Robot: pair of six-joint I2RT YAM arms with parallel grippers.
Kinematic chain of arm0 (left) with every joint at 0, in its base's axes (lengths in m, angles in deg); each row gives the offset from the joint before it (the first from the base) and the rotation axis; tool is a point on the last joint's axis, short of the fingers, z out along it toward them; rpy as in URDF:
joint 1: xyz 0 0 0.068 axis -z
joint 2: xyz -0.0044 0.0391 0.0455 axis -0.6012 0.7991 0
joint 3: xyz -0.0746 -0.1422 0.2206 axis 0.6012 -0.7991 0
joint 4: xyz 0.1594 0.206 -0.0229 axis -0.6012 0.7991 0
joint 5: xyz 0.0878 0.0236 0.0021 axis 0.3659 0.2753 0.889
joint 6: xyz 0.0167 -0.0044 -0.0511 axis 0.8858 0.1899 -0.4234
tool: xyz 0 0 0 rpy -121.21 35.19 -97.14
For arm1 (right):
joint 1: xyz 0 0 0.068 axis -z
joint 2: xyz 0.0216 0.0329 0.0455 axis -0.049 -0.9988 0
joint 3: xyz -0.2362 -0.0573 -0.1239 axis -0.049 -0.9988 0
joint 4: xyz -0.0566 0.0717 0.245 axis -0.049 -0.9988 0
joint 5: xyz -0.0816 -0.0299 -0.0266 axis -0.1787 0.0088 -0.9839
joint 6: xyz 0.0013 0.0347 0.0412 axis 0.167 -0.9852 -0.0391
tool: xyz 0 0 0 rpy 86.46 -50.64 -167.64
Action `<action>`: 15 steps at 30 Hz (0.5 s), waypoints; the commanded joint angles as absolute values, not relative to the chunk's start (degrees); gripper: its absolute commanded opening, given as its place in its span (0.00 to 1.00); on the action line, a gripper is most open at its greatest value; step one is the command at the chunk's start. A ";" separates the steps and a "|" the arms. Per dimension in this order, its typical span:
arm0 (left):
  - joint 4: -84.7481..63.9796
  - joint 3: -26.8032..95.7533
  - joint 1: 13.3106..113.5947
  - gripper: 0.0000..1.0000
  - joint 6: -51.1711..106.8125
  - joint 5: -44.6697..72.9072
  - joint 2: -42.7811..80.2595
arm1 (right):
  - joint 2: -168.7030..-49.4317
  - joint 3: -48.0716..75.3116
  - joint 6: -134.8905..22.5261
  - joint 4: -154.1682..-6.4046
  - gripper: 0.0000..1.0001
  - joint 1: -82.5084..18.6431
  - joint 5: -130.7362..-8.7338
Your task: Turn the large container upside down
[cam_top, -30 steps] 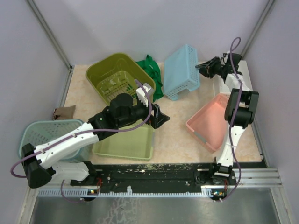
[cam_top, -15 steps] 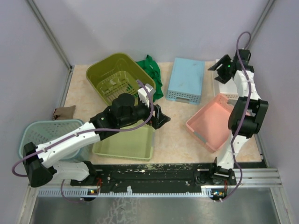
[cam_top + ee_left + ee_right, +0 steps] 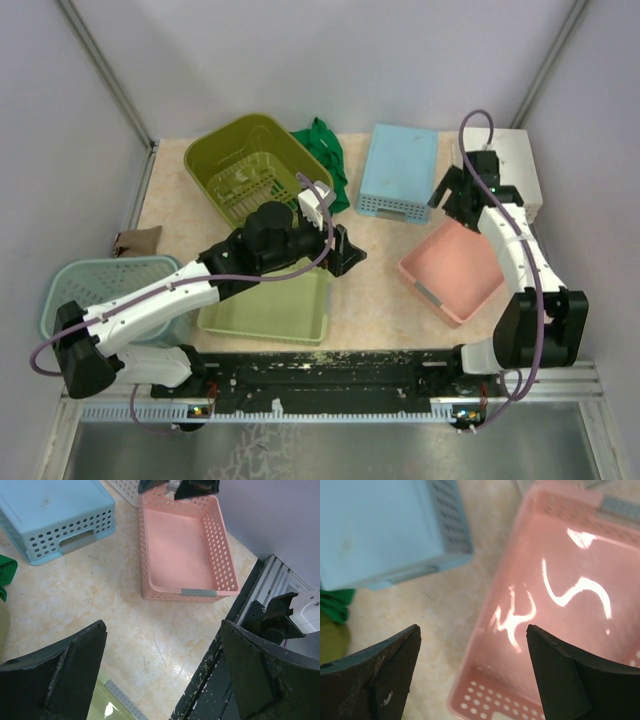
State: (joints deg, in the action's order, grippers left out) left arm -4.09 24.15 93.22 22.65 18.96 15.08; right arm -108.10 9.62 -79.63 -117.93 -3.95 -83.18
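Right gripper (image 3: 447,196), fingers spread wide and empty, has drawn back from the blue container (image 3: 402,165) and now hovers over the far rim of the pink basket (image 3: 452,268). The container, tilted a second ago, lies base-up on the table (image 3: 383,282); the flip looks done. Left gripper (image 3: 345,256) likewise spread, holding nothing
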 commanded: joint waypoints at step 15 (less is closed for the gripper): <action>-7.61 23.04 93.82 1.00 21.16 16.08 16.45 | -115.16 0.06 -88.09 -114.69 0.73 -5.78 -86.31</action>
